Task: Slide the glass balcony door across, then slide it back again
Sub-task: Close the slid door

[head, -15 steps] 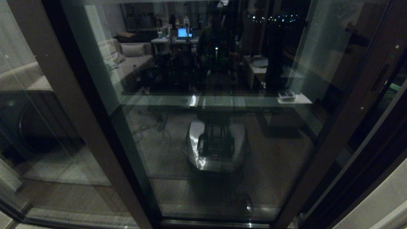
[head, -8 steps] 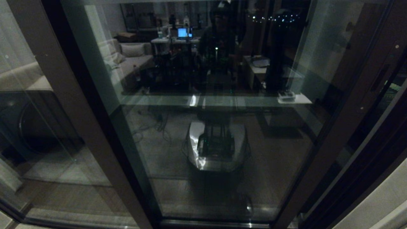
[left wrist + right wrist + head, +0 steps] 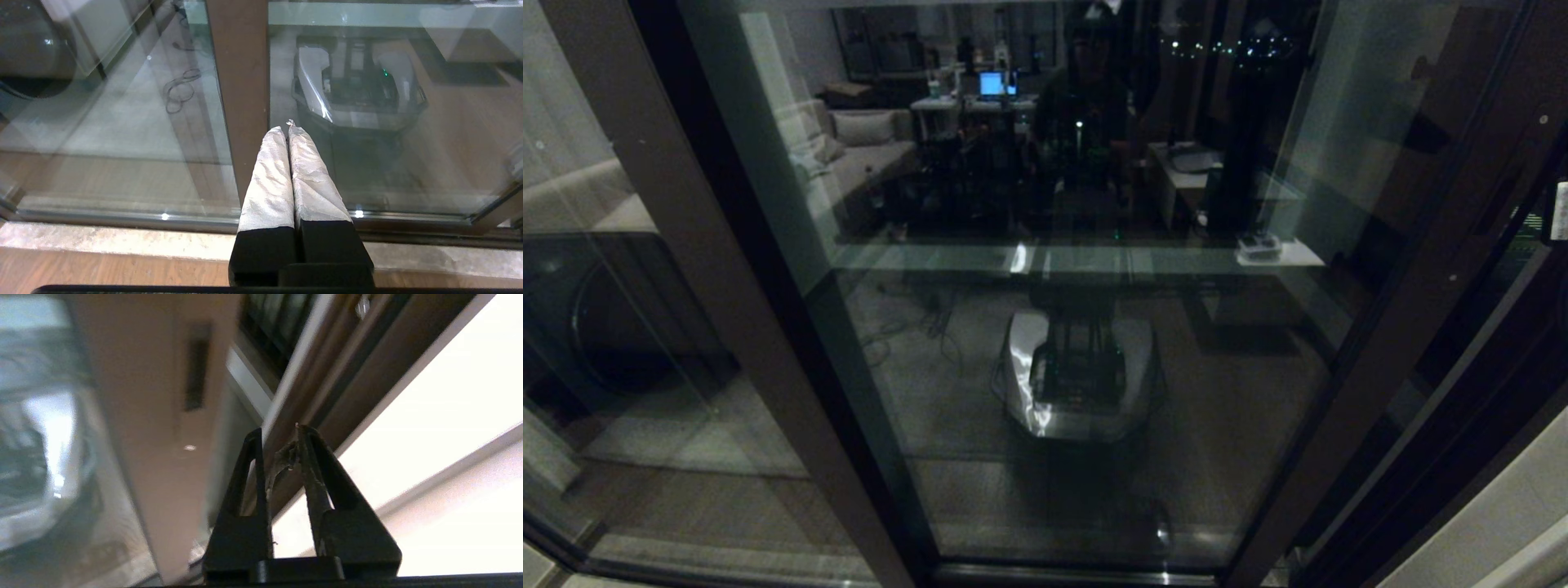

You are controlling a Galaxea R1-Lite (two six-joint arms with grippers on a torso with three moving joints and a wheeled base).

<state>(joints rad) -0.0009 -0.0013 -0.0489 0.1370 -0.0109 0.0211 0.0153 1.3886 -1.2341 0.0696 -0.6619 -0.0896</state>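
Glass balcony door, tall reflective pane in dark brown metal frame, stood shut ahead; right gripper, slightly parted and empty, neared narrow recessed handle slot — best entered squarely; left gripper parked, clenched.

Fixed glass panel at left with plain brown stile. Pale stone sill along track, wood floor just beside it. White wall at right.
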